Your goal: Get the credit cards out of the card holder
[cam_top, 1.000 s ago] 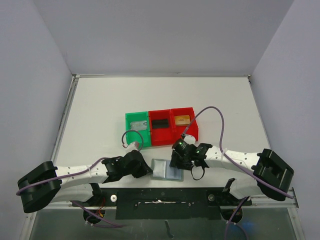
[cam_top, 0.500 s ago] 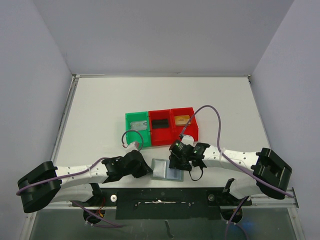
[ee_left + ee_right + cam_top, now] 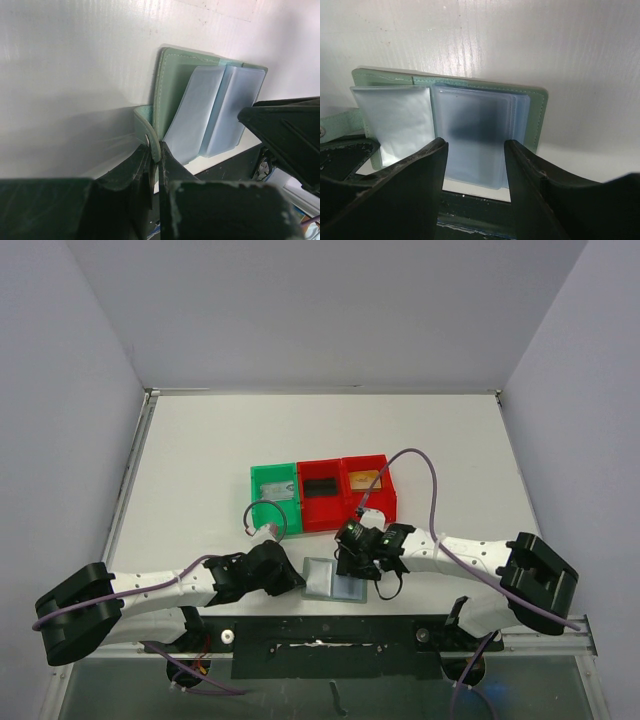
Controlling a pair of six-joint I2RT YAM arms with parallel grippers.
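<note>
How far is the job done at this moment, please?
Done: the card holder lies open on the table. In hand: the left gripper clamps its strap, the right gripper is open over the right pockets. Left: pulling out the credit cards; no finger grips one yet.

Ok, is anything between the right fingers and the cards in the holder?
Nothing separate does. The right gripper, fingers open, sits at the card holder's right-hand stack; only the clear pockets cover whatever cards they hold. The left gripper pins the strap.

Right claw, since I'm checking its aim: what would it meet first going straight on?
Probably the right claw first meets the pale blue clear pockets of the grey-green bifold card holder.
</note>
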